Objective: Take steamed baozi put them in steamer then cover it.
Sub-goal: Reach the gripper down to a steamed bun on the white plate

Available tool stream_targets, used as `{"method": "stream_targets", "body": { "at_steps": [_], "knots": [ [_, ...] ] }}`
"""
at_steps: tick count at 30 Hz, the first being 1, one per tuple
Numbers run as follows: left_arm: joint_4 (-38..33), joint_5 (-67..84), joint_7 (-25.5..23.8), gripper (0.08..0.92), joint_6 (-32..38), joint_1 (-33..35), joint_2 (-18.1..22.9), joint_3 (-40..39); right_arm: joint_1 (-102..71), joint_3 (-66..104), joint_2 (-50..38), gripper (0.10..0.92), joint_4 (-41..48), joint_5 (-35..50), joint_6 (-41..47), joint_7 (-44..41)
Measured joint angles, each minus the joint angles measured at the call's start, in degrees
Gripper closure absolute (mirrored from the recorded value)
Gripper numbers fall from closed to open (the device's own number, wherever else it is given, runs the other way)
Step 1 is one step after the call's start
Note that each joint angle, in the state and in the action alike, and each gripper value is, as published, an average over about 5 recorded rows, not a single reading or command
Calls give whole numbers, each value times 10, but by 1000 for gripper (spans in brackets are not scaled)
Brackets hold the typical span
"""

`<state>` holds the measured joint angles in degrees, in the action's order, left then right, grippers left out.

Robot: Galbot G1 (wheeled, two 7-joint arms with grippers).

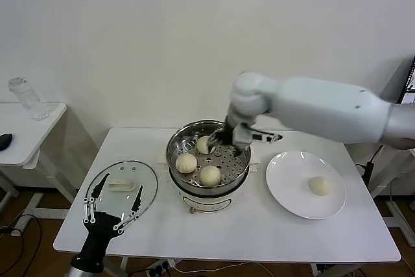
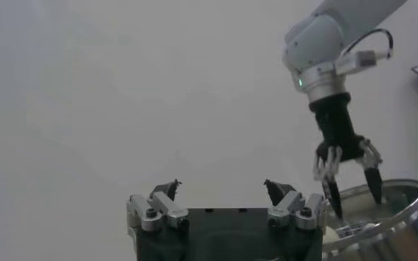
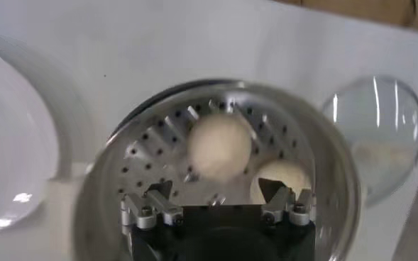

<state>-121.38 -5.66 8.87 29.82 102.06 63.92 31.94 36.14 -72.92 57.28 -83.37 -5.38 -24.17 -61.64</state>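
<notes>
The steamer stands mid-table with three baozi on its perforated tray: one at the back, one on the left, one at the front. A fourth baozi lies on the white plate. My right gripper hangs open and empty inside the pot's rim, next to the back baozi; in the right wrist view the gripper hides that baozi. The glass cover lies flat on the table's left. My left gripper is open over the cover's near edge.
A small side table with a clear bottle stands far left. The left wrist view shows my left gripper facing the wall, with the right gripper and the steamer rim beyond. The table's front edge is close to the left gripper.
</notes>
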Motion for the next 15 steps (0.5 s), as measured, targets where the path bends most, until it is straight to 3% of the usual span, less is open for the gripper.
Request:
{"method": "stream_targets", "body": {
  "at_steps": [7, 15],
  "knots": [
    [-4, -4, 0, 177, -3, 2, -3, -2, 2, 5, -87, 203, 68, 126, 122, -17],
    [-6, -6, -1, 177, -3, 6, -8, 0, -34, 0, -172, 203, 156, 182, 190, -24]
  ]
}}
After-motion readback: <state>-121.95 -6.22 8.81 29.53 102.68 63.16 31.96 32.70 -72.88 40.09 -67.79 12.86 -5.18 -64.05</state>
